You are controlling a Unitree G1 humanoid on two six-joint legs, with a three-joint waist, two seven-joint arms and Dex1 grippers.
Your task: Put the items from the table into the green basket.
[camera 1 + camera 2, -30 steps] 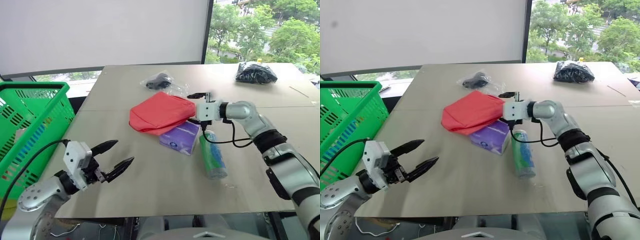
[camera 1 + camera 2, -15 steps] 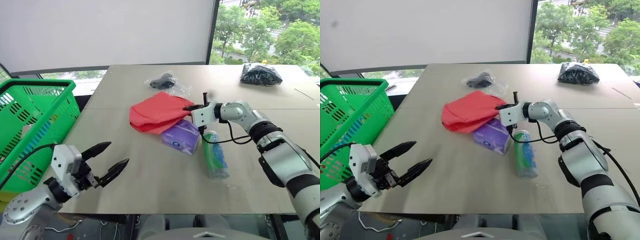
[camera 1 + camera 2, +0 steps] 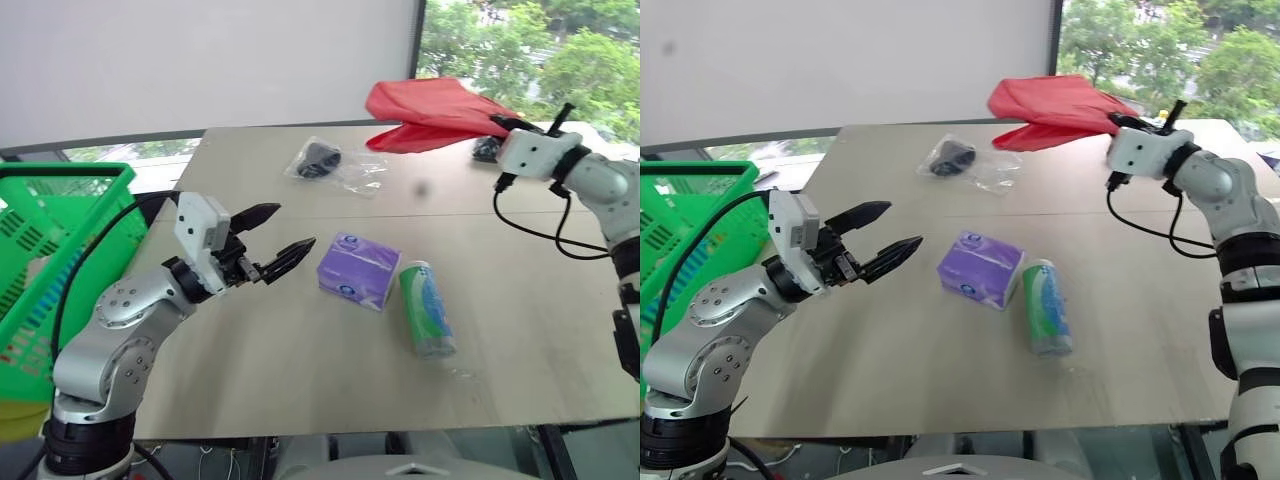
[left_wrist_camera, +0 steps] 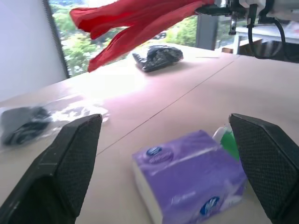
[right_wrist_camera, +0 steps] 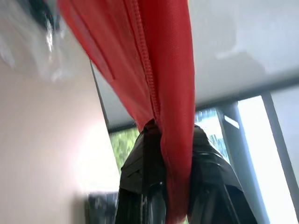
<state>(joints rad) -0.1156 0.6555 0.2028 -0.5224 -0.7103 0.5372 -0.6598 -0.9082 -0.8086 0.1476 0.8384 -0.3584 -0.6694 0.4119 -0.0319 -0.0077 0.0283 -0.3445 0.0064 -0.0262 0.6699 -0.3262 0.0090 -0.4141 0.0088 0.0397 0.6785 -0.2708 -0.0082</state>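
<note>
My right gripper (image 3: 497, 122) is shut on the soft red pouch (image 3: 430, 108) and holds it in the air over the table's far right; the right wrist view shows its fingers (image 5: 140, 163) pinching the red cloth (image 5: 159, 70). My left gripper (image 3: 295, 226) is open above the table (image 3: 300, 380), pointing at the purple tissue packet (image 3: 358, 270) a short way off. A green-and-white can (image 3: 427, 308) lies beside the packet. The clear bag with a black object (image 3: 322, 160) lies farther back. The black-filled bag (image 4: 156, 57) is at the far right. The green basket (image 3: 40, 240) stands off the table's left edge.
A thin seam (image 3: 430, 214) crosses the table top behind the packet. A black cable (image 3: 530, 225) hangs from the right wrist above the table. A window with trees is beyond the far edge.
My right gripper has shut on the red pouch and swung it up and to the right, off the tissue packet. My left gripper has risen and moved towards the packet, still open.
</note>
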